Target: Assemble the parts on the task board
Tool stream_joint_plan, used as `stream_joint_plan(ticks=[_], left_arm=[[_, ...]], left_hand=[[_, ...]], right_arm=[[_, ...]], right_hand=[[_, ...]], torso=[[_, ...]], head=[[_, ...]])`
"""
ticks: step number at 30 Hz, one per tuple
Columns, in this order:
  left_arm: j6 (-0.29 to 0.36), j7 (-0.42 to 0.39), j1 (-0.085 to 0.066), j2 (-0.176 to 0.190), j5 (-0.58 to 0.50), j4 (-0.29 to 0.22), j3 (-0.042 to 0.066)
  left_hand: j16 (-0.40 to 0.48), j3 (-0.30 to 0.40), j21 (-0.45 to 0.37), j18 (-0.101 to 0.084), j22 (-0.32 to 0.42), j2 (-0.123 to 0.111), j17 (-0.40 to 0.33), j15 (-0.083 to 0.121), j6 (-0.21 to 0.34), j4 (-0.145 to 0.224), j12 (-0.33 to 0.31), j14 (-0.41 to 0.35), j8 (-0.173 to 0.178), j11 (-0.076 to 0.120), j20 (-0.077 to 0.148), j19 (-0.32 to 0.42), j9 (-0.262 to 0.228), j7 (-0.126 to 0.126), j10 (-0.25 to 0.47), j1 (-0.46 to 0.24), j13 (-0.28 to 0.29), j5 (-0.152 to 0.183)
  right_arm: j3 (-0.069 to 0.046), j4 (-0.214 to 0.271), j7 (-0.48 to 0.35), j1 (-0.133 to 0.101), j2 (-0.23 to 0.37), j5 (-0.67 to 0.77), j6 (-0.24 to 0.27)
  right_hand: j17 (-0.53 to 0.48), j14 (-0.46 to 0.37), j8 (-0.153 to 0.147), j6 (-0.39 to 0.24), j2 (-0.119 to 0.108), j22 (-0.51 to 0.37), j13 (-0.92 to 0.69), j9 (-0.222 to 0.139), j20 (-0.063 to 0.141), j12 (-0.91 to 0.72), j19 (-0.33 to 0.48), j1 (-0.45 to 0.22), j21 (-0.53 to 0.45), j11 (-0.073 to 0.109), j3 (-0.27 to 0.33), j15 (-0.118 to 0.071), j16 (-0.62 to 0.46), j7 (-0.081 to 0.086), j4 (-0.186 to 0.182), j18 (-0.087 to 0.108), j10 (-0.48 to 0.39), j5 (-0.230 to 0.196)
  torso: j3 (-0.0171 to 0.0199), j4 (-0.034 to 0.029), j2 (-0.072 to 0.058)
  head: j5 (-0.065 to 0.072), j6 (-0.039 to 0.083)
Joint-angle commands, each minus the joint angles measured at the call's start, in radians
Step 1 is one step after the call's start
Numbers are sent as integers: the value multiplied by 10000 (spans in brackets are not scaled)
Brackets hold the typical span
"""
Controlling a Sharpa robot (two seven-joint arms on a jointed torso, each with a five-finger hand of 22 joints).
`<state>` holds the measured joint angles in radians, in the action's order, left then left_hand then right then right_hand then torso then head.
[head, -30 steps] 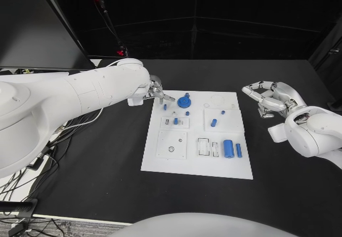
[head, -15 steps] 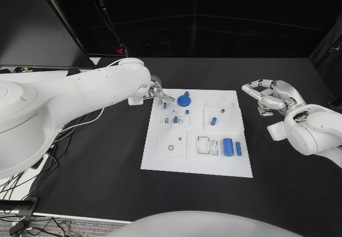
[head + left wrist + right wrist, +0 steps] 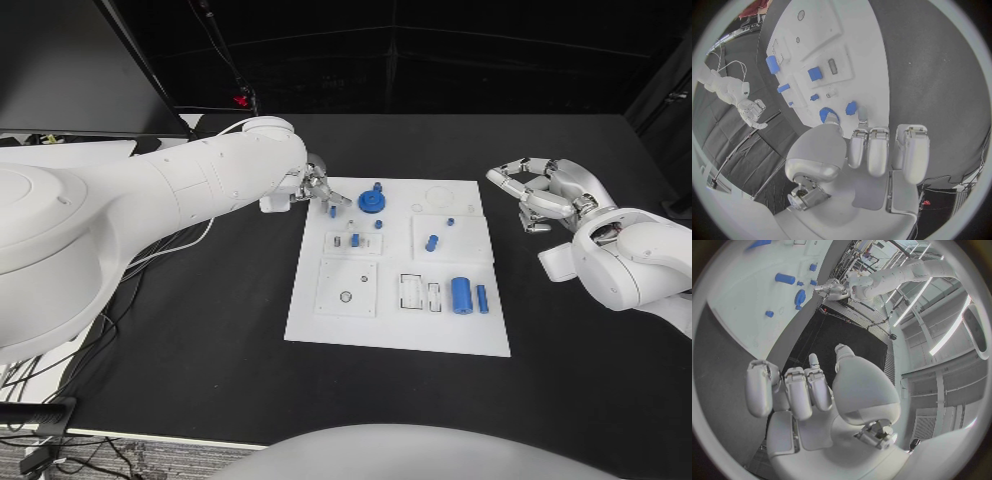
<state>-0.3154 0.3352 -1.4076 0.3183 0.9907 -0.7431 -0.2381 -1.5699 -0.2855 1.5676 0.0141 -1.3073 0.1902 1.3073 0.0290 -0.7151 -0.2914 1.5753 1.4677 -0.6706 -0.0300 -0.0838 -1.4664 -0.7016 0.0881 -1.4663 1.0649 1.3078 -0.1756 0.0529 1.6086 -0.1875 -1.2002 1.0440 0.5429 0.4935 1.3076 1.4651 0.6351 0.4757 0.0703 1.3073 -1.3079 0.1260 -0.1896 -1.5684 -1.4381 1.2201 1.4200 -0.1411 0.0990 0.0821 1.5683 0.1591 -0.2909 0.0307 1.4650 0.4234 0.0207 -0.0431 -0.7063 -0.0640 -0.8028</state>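
Little has shifted over the last second: both hands keep their stations, and the whole head view has only drifted slightly. At the far left corner of the task board (image 3: 404,330), the left hand (image 3: 315,187) reaches in over the board's edge with its fingertips down beside a small blue peg (image 3: 333,211). In the left wrist view its fingers (image 3: 869,150) lie side by side, extended toward that peg (image 3: 851,108) and the blue round part (image 3: 827,114); whether they pinch anything cannot be told. Further blue parts sit on the board, including a cylinder (image 3: 462,295) toward its near right. Off the board's far right corner, the right hand (image 3: 545,196) hovers above the black bench (image 3: 188,340), fingers loosely curled and grasping nothing. No legible writing appears on the board.
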Motion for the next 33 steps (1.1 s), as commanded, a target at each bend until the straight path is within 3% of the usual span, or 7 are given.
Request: stream_joint_plan(ticks=[1,4,10,25,33], left_arm=[[-245,-25,-8,-17,51,26,8],[-329,-72,1,-21,50,17,8],[-382,-120,18,-44,50,-3,8],[-438,-163,35,-114,50,47,8],[-430,-127,38,-119,49,52,8]], left_hand=[[-9,99,32,-141,-2635,161,2635,0,-87,9,-45,1031,88,12,-34,-1044,36,16,-1045,122,2630,-357],[-9,151,32,-141,-2635,248,2635,9,-100,14,-45,1031,128,24,-29,-1044,81,2,-1045,366,2630,-871],[-9,308,32,-141,-2635,402,2635,29,-115,19,-45,1031,183,52,-18,-1044,143,-30,-1045,866,2630,-1272],[-9,518,32,-141,-2635,458,2635,58,-129,15,-45,1031,271,85,7,-1044,241,-66,-1045,1699,2630,-1653],[-9,559,32,-141,-2635,516,2635,62,-138,-10,-45,1031,291,88,12,-1044,265,-65,-1045,1792,2630,-1781]], right_arm=[[-5,11,-66,-11,-12,-4,-52],[-5,15,-65,-11,-12,-4,-48],[-5,21,-55,-11,1,-4,-37],[-4,20,-15,-11,-7,-4,-36],[-4,20,7,-11,6,-4,-29]], right_hand=[[2632,1057,66,-89,99,2012,-2629,-12,-44,-24,23,-29,-21,-91,67,43,25,665,6,161,1058,44],[2632,1057,66,-89,99,2012,-2629,-12,-44,-24,23,-29,-21,-91,67,43,25,665,6,161,1058,44],[2632,1057,71,-90,102,2009,-2629,-14,-45,-24,28,-23,-27,-91,69,44,25,666,8,163,1058,52],[2632,1057,82,-88,108,2009,-2629,-16,-46,-24,29,-11,-28,-93,72,45,25,668,11,163,1058,69],[2632,1057,82,-88,108,2009,-2629,-16,-46,-24,29,-11,-28,-93,72,45,25,668,11,163,1058,69]], torso=[[-2,4,3],[5,-6,5],[1,0,2],[5,-6,4],[3,-8,9]], head=[[22,-26],[50,-37],[78,-50],[91,-99],[94,-116]])
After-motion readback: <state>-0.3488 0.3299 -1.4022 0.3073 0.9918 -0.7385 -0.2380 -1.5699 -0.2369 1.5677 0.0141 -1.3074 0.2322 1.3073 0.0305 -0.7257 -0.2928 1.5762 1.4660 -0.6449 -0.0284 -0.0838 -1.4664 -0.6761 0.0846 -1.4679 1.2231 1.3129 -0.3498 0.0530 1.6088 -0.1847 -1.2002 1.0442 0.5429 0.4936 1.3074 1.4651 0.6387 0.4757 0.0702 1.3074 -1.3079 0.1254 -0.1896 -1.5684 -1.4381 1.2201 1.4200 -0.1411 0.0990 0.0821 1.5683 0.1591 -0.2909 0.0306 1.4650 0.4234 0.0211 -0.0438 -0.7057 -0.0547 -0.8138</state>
